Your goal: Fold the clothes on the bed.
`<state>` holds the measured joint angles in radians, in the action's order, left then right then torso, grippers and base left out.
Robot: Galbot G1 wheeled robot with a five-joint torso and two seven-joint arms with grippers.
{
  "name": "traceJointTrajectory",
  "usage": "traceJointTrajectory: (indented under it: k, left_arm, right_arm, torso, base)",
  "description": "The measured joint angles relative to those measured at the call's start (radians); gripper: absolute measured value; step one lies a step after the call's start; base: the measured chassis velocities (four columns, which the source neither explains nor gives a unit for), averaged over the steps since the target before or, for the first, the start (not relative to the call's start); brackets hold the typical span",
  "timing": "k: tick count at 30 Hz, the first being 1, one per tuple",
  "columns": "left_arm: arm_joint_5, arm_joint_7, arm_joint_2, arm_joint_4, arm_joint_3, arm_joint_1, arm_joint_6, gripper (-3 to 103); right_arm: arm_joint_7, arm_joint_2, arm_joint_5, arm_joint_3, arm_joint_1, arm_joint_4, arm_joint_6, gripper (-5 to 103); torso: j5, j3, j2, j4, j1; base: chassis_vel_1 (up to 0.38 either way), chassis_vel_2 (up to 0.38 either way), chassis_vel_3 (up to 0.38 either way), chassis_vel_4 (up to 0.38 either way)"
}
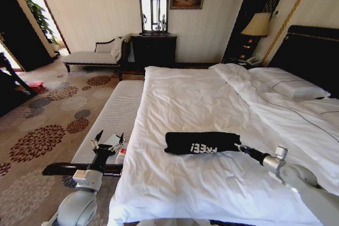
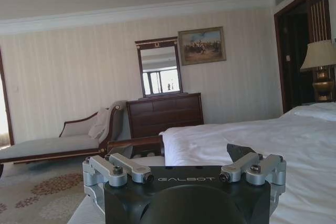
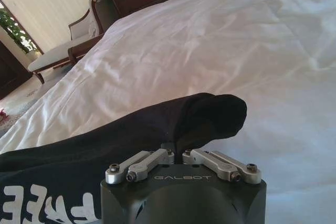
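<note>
Right tool (image 1: pixel 237 146) is clenched on the end of the folded black T-shirt (image 1: pixel 198 142) on the bed (image 1: pixel 212 183), probably pinning the fold; left tool (image 1: pixel 107 140) hangs released off to the side, over the bench.

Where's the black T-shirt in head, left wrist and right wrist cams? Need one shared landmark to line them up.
Head view: black T-shirt lies folded on the white bed, lower centre, the right hand at its end.
Left wrist view: not in it.
Right wrist view: lower left, directly in front of the hand; white lettering at the corner.
Shared landmark: the dark wooden dresser at the far wall.
</note>
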<state>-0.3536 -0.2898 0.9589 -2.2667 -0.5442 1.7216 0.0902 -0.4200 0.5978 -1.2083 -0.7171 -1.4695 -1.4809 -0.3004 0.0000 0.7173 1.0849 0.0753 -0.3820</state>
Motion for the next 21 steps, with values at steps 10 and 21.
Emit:
traceJointTrajectory:
  k: [10, 21]
  left_arm:
    - [0.0, 0.0, 0.0, 0.0, 0.0, 0.0, 0.0, 100]
    - [0.0, 0.0, 0.0, 0.0, 0.0, 0.0, 0.0, 100]
  right_arm:
    - [0.003, -0.003, 0.104, -0.057, -0.027, -0.073, 0.019, 2]
    - [0.15, 0.028, 0.104, -0.132, -0.096, -0.39, -0.01, 2]
  torso:
    - [0.0, 0.0, 0.0, 0.0, 0.0]
    - [-0.0003, 0.0, 0.0, -0.0001, 0.0]
  base:
    - [0.0, 0.0, 0.0, 0.0]
    - [0.0, 0.0, 0.0, 0.0]
